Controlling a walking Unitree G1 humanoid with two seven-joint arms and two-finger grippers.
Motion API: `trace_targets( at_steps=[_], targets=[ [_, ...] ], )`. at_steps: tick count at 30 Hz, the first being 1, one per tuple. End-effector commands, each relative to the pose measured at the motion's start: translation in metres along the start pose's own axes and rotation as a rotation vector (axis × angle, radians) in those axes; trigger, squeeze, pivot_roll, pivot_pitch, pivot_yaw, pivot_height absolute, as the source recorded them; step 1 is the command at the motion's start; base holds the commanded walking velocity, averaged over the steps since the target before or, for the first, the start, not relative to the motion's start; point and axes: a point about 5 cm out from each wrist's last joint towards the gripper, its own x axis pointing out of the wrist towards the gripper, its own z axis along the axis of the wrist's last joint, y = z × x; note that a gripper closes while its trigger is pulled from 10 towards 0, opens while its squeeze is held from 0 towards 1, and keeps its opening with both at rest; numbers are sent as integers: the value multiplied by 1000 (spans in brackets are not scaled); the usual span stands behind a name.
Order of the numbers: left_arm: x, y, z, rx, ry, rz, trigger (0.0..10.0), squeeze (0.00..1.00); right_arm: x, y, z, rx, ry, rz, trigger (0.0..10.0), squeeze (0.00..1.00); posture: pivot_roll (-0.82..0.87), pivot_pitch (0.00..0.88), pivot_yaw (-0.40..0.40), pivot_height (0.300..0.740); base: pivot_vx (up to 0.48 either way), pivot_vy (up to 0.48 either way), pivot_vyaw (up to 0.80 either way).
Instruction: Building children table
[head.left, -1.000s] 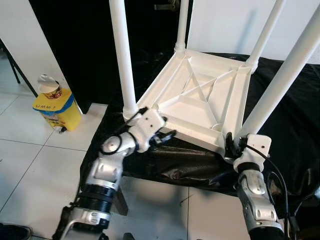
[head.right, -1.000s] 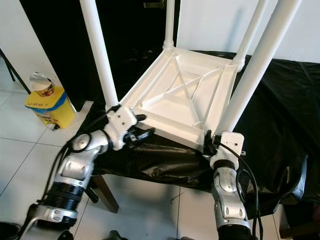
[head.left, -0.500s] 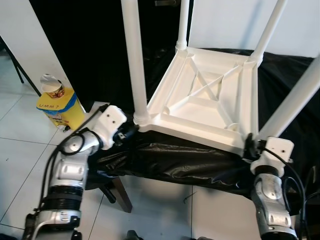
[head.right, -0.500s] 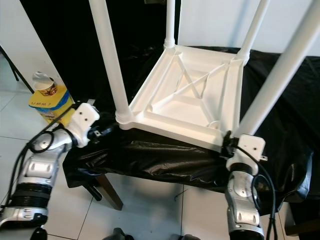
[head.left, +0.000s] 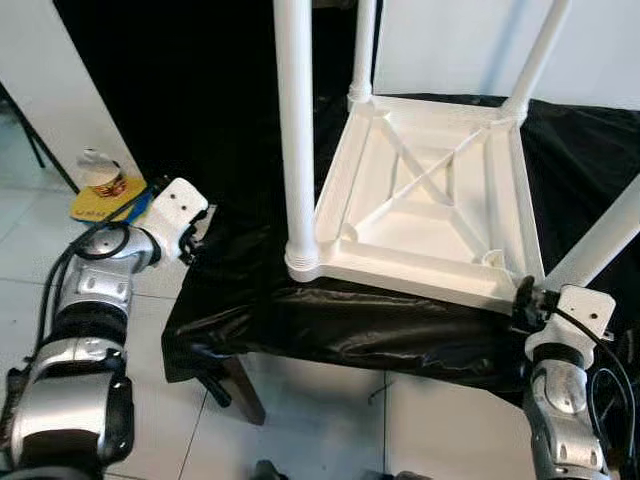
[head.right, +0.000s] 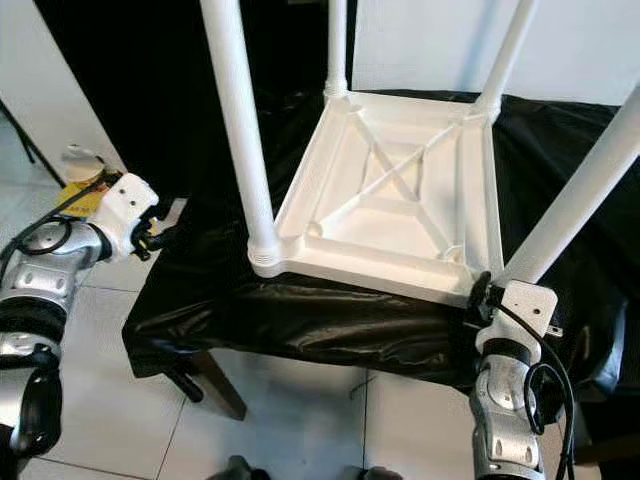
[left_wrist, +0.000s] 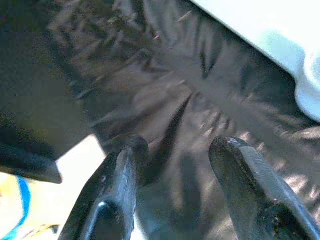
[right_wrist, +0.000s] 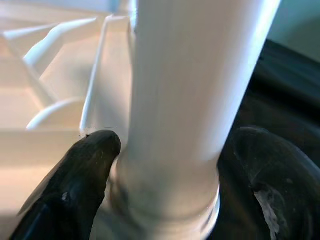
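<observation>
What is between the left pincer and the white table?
Just crinkly black cloth. The eye views show it running from the open left pincer across to the table, and the left wrist view shows the same.

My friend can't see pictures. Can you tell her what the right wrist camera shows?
Up close, the right gripper has its two black fingers around the bottom of a fat white table leg. The leg stands in the corner of the upside-down white table top, with black cloth beside it.
</observation>
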Motion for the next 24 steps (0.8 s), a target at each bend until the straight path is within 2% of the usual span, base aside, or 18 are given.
trace_targets(
  at_steps=[1, 2, 4, 5, 9, 15, 17, 20, 21, 22, 23, 24],
  targets=[
    [-4, 31, 6, -55, -24, 662, 10000, 0, -9, 12, 1, 10, -12, 75, 10000, 0, -100, 56, 30, 740, 0, 0, 0],
    [3, 31, 13, -100, -55, 657, 10000, 0, -16, 17, -1, 14, -8, 119, 10000, 0, -104, 55, 31, 740, 0, 0, 0],
    [3, 31, 13, -100, -55, 657, 10000, 0, -16, 17, -1, 14, -8, 119, 10000, 0, -104, 55, 31, 740, 0, 0, 0],
    [6, 30, 18, -128, -75, 650, 10000, 0, -21, 20, -2, 17, -2, 142, 10000, 0, -105, 55, 30, 740, 0, 0, 0],
    [16, 33, 37, -206, -123, 664, 10000, 0, -41, 14, -12, 13, 55, 200, 10000, 0, -131, 50, 31, 740, 0, 0, 0],
    [22, 34, 55, -221, -162, 655, 10000, 0, -51, 13, -17, 30, 95, 269, 10000, 0, -149, 49, 39, 740, 0, 0, 0],
    [27, 33, 67, -248, -198, 638, 10000, 0, -57, 15, -19, 42, 114, 334, 10000, 0, -158, 50, 42, 740, 0, 0, 0],
    [36, 24, 89, -355, -324, 533, 10000, 0, -60, 19, -20, 54, 134, 375, 10000, 0, -169, 54, 50, 740, 0, 0, 0],
    [36, 24, 89, -355, -324, 533, 10000, 0, -60, 19, -20, 54, 134, 375, 10000, 0, -169, 54, 50, 740, 0, 0, 0],
    [40, 19, 97, -383, -382, 466, 10000, 0, -59, 20, -19, 60, 137, 378, 10000, 0, -174, 54, 51, 740, 0, 0, 0],
    [40, 19, 97, -383, -382, 466, 10000, 0, -59, 20, -19, 60, 137, 378, 10000, 0, -174, 54, 51, 740, 0, 0, 0],
    [43, 13, 102, -403, -431, 400, 10000, 0, -58, 22, -19, 66, 139, 380, 10000, 0, -178, 54, 53, 740, 0, 0, 0]
  ],
)
